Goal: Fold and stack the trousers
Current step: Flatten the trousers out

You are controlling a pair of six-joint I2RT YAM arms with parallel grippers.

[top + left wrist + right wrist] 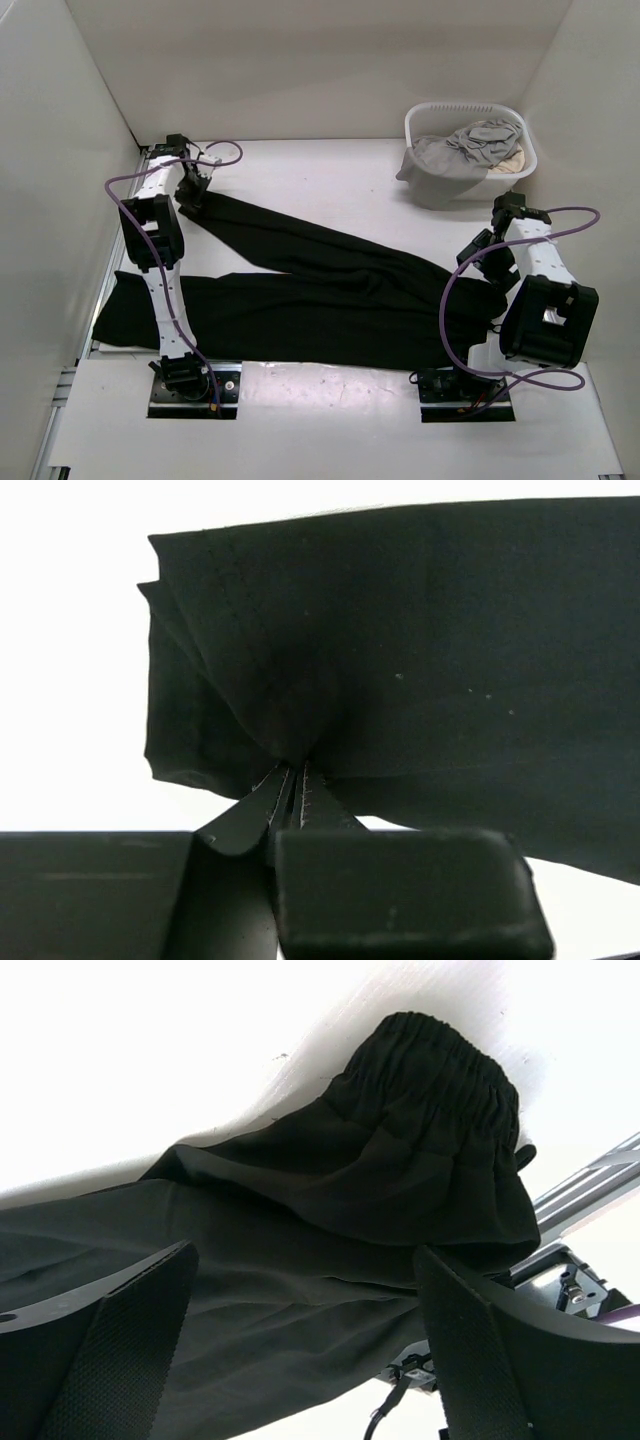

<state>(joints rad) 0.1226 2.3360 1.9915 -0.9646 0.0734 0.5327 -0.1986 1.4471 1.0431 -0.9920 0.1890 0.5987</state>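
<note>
Black trousers (330,290) sprawl across the white table (330,170), the waistband (430,1070) at 4 o'clock and one leg running to 10 o'clock. There the left gripper (189,193) pinches the leg's end. The right gripper (300,1330) hangs spread wide over the waistband.

A robot lab test cell: bare white walls (300,60) enclose a white table (320,170) with bolted-down arms (160,250).
</note>
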